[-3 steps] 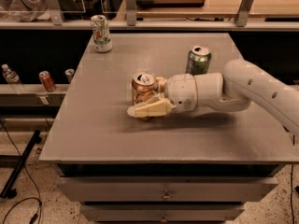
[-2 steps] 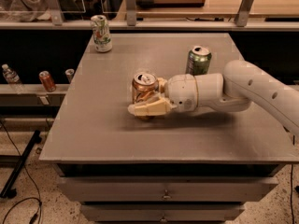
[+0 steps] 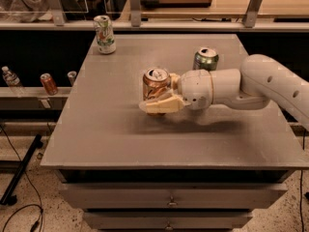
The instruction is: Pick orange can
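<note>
The table [image 3: 120,134] had a dull grey top, smooth, with no shine. In the middle of the table, the orange can [image 3: 155,83] was shiny metal with a silver top. The gripper [image 3: 157,103] sat right against it, over the table's middle, and looked like smooth cream plastic. The arm [image 3: 251,83] over the table's right side was smooth, white and a little glossy. The green can [image 3: 205,59], farther back on the table, was shiny metal too. Below the table, the floor [image 3: 58,211] looked speckled.

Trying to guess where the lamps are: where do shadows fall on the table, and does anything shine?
Camera view: a soft shadow lies on the table under the arm and the gripper, which is at the orange can mid-table, so light likely comes from above; camera view: the tops of that can and the green can shine mildly.
</note>
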Tool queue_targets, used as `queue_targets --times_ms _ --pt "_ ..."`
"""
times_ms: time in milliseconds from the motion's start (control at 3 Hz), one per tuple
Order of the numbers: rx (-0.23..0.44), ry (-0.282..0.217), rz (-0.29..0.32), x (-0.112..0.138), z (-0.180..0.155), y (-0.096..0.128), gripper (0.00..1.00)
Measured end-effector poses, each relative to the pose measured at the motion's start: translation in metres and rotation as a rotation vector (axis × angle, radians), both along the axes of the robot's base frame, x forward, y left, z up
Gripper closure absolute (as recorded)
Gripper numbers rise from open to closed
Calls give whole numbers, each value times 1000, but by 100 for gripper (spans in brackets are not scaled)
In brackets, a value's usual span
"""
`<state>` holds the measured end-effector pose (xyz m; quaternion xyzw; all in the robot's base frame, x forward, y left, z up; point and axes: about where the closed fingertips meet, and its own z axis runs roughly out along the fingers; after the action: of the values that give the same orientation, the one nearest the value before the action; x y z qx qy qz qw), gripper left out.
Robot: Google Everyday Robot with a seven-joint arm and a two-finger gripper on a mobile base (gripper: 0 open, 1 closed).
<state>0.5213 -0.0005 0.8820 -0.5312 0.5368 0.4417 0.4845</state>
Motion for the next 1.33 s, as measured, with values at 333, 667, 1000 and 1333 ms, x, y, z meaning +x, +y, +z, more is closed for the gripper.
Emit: queue_targets --times_ms 333,667,1000,1333 --pt "-9 -64 -19 4 30 -16 100" --pt "-11 -105 -21 6 53 -26 100" --pt "-11 -121 -1 6 68 -31 100" --pt "-15 -126 20 5 75 -32 100"
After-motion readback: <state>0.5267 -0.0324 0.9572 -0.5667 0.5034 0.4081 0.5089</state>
